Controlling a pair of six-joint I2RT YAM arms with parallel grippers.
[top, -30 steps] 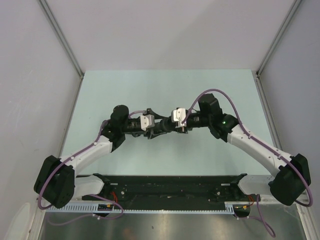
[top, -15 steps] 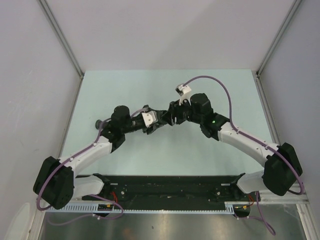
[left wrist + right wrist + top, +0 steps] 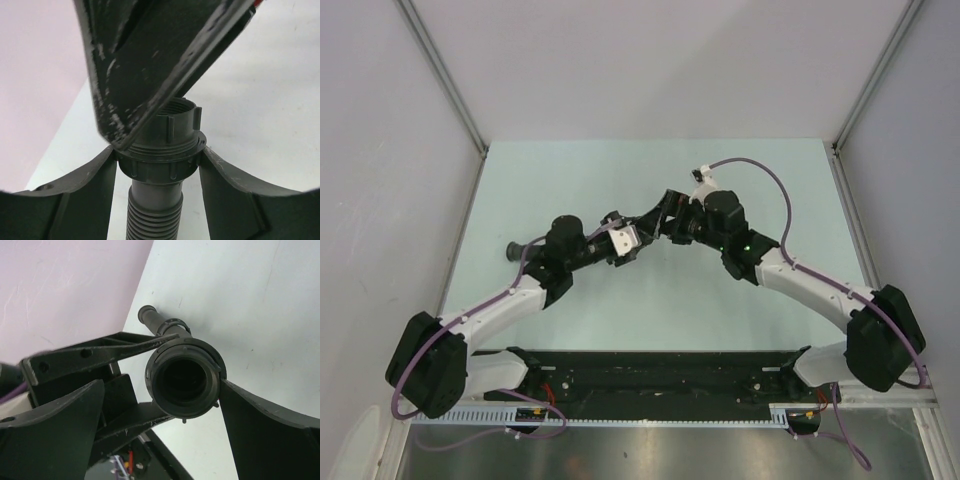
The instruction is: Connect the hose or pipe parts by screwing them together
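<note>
Left wrist showed the left gripper [image 3: 159, 156] clamped on the collared tube [image 3: 155, 212]; the right gripper [image 3: 161, 385] stood spread wide around its end, gripping nothing.

The hose tube [image 3: 152, 215] is matt dark-grey plastic, ribbed along its shaft. The ring nut [image 3: 172, 122] is the same dull plastic, with raised ridges. One black finger [image 3: 145, 60] of the right gripper [image 3: 161, 385] is scuffed and scratched pale, and the table [image 3: 265, 100] looks smooth and matt.

top: overhead, far | wrists: close, facing each other | shared: pipe [image 3: 162, 150]
</note>
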